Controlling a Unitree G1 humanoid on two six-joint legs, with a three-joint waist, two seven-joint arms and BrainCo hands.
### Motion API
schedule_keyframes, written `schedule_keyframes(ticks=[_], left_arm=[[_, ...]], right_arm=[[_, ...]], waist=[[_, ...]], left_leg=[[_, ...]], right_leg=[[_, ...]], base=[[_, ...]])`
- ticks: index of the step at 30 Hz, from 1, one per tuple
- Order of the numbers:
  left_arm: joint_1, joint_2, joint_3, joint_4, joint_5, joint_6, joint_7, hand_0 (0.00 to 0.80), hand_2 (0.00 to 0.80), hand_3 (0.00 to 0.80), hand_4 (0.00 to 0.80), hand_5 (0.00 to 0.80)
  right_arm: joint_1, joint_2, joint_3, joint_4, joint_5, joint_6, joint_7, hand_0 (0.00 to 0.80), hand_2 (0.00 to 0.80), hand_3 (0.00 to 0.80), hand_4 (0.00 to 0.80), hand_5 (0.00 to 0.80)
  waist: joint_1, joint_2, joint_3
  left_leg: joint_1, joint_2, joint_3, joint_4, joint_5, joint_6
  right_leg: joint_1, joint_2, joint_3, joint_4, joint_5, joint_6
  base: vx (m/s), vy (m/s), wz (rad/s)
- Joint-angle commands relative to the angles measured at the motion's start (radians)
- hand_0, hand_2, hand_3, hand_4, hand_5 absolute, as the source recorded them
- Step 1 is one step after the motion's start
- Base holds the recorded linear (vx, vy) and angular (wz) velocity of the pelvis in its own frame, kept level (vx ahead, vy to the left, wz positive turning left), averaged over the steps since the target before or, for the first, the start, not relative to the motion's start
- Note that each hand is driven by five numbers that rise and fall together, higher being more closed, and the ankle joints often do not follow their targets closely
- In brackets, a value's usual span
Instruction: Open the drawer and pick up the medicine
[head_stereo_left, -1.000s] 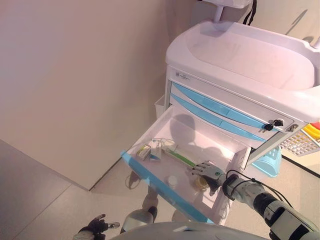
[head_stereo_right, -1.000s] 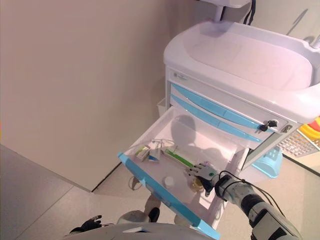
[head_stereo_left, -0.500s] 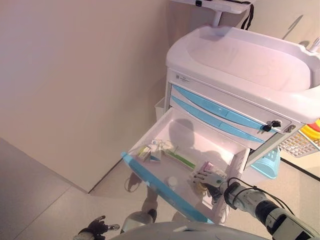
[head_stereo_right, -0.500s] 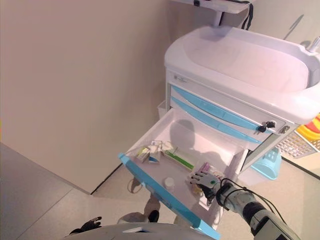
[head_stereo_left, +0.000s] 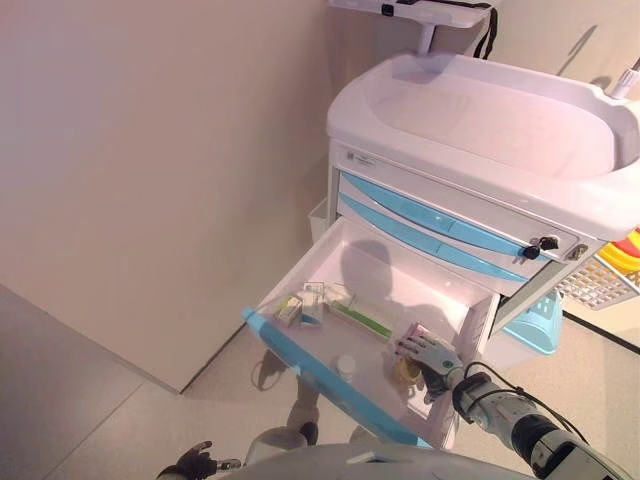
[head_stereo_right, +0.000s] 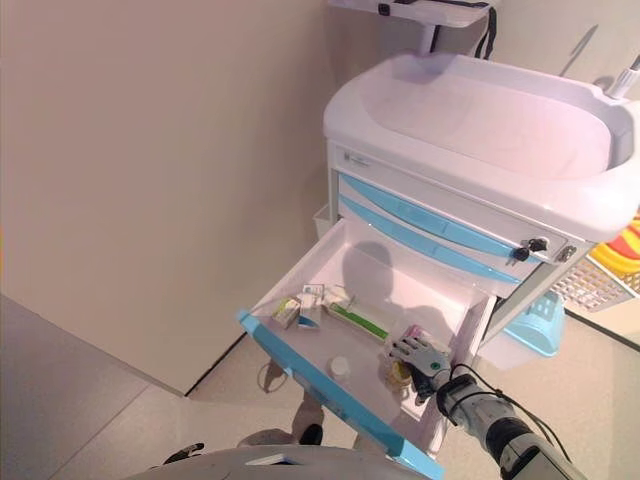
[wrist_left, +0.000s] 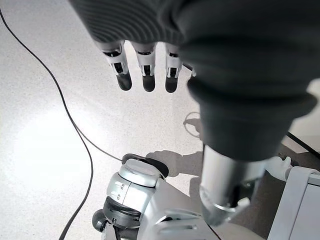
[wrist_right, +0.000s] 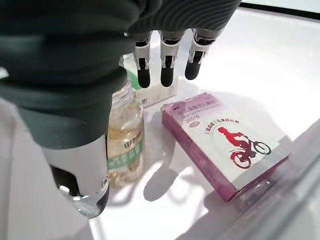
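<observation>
Withdrawing slightly, the right hand (wrist_right: 75, 115) is hovering with straight, empty fingers (wrist_right: 167, 70) above a clear plastic medicine bottle (wrist_right: 124, 142), beside a flat pink cardboard box (wrist_right: 222, 145), inside the open white blue-fronted drawer (head_stereo_left: 300, 362). Left hand (wrist_left: 210, 75) is hanging open, idle.

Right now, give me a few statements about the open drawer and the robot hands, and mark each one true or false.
1. The drawer is pulled open. True.
2. The right robot hand is curled round the small bottle. False: its fingers are straight above it, holding nothing.
3. A purple box lies beside the bottle. True.
4. The left robot hand is inside the drawer. False: it hangs low over the floor.
5. The cart's top two drawers are open. False: both are closed.
</observation>
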Motion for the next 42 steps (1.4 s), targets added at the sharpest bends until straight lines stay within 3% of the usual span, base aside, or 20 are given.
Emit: schedule_keyframes(ticks=[1, 16, 18, 19, 40, 41, 42], left_arm=[[-0.016, -0.013, -0.046, 0.026, -0.008, -0.034, 0.010, 0.000, 0.000, 0.000, 0.000, 0.000], [-0.006, -0.017, -0.055, 0.024, -0.003, -0.036, 0.014, 0.000, 0.000, 0.000, 0.000, 0.000], [-0.006, -0.017, -0.056, 0.024, -0.005, -0.036, 0.015, 0.000, 0.000, 0.000, 0.000, 0.000], [-0.006, -0.018, -0.057, 0.024, -0.005, -0.036, 0.017, 0.000, 0.000, 0.000, 0.000, 0.000], [-0.007, -0.020, -0.058, 0.030, 0.008, -0.034, 0.014, 0.000, 0.000, 0.000, 0.000, 0.000], [-0.005, -0.019, -0.057, 0.029, 0.007, -0.036, 0.014, 0.000, 0.000, 0.000, 0.000, 0.000], [-0.007, -0.019, -0.058, 0.029, 0.005, -0.036, 0.014, 0.000, 0.000, 0.000, 0.000, 0.000]], right_arm=[[-0.029, -0.003, -0.017, -0.025, 0.042, 0.022, -0.047, 0.000, 0.000, 0.000, 0.000, 0.000], [-0.028, 0.007, -0.009, -0.012, 0.049, 0.024, -0.036, 0.000, 0.000, 0.000, 0.000, 0.000], [-0.029, 0.007, -0.007, -0.011, 0.046, 0.023, -0.027, 0.568, 0.568, 0.568, 0.568, 0.568], [-0.029, 0.008, -0.005, -0.011, 0.043, 0.023, -0.022, 0.800, 0.800, 0.800, 0.800, 0.800], [-0.013, 0.008, 0.013, -0.012, 0.032, 0.001, 0.013, 0.791, 0.791, 0.791, 0.791, 0.791], [-0.011, 0.006, 0.013, -0.017, 0.032, 0.007, 0.019, 0.467, 0.467, 0.467, 0.467, 0.467], [-0.010, 0.007, 0.013, -0.012, 0.024, 0.010, 0.016, 0.041, 0.041, 0.041, 0.041, 0.041]], waist=[[0.006, -0.018, 0.004], [0.010, -0.017, 0.003], [0.010, -0.017, 0.002], [0.009, -0.017, 0.003], [0.005, -0.026, 0.008], [0.004, -0.025, 0.008], [0.003, -0.025, 0.009]], left_leg=[[0.024, -0.040, 0.070, 0.043, -0.135, -0.002], [0.033, -0.040, 0.072, 0.040, -0.137, -0.001], [0.034, -0.039, 0.073, 0.038, -0.137, -0.001], [0.035, -0.039, 0.073, 0.038, -0.138, -0.001], [0.044, -0.035, 0.086, 0.031, -0.139, -0.003], [0.044, -0.035, 0.087, 0.031, -0.139, -0.003], [0.045, -0.034, 0.088, 0.031, -0.140, -0.003]], right_leg=[[-0.051, -0.079, 0.078, 0.055, 0.004, 0.060], [-0.046, -0.077, 0.079, 0.054, 0.002, 0.060], [-0.045, -0.077, 0.079, 0.053, 0.002, 0.060], [-0.045, -0.077, 0.080, 0.053, 0.002, 0.061], [-0.042, -0.076, 0.085, 0.044, 0.008, 0.064], [-0.043, -0.076, 0.086, 0.044, 0.007, 0.065], [-0.043, -0.076, 0.086, 0.045, 0.008, 0.065]], base=[[0.000, 0.000, 0.00], [0.000, 0.000, 0.00], [0.000, 0.000, 0.00], [0.000, 0.000, 0.00], [0.000, 0.000, 0.00], [0.000, 0.000, 0.00], [0.000, 0.000, 0.00]])
